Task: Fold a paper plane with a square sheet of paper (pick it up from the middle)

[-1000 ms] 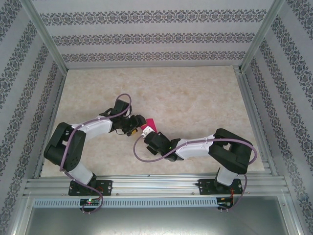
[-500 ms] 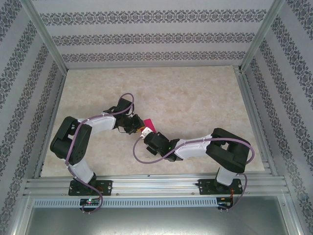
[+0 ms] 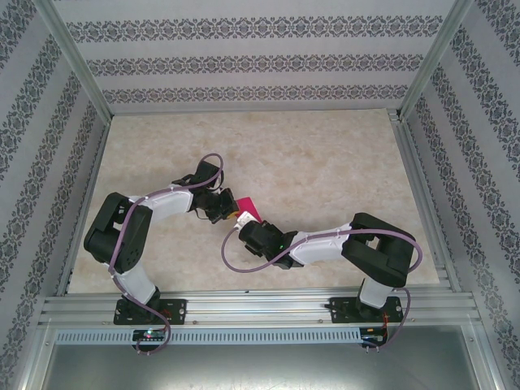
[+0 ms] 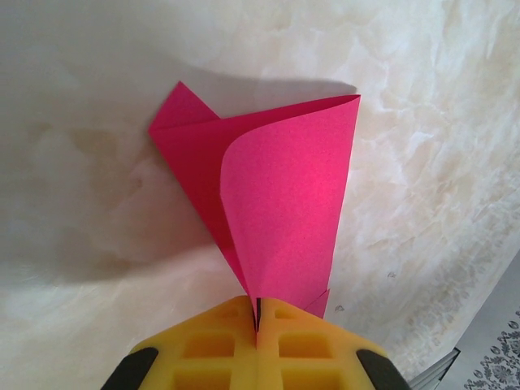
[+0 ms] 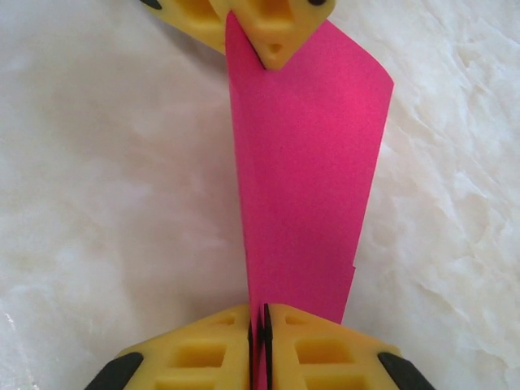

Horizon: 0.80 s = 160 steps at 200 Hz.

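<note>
Over the marbled table point(image 3: 325, 162), left jaws and right jaws are pinching opposite ends of the folded paper point(image 5: 305, 187), lengthwise between them.

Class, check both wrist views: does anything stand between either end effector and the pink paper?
Nothing visible does. The left end effector is shut on one end of the pink paper, and the right end effector is shut on the opposite end. No other thing touches the sheet.
</note>
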Each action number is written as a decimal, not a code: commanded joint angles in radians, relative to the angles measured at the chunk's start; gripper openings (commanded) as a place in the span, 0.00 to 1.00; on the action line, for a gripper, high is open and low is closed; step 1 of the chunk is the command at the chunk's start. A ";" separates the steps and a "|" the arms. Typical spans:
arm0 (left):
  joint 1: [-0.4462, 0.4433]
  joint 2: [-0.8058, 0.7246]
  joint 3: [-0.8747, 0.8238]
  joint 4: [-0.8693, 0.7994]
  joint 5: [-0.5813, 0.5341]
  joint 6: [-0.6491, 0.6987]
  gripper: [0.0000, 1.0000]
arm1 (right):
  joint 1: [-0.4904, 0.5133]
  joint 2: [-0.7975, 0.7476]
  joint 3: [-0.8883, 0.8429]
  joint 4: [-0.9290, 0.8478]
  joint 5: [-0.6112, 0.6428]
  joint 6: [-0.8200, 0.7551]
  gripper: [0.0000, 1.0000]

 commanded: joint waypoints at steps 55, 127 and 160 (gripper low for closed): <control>0.020 -0.044 0.017 -0.071 -0.051 0.043 0.24 | -0.012 -0.021 0.005 0.002 -0.051 0.071 0.00; 0.042 -0.219 -0.029 -0.176 -0.258 0.041 0.61 | -0.173 -0.052 -0.033 0.148 -0.546 0.301 0.00; 0.043 -0.242 -0.035 -0.188 -0.269 0.049 0.62 | -0.234 -0.020 -0.031 0.182 -0.672 0.379 0.00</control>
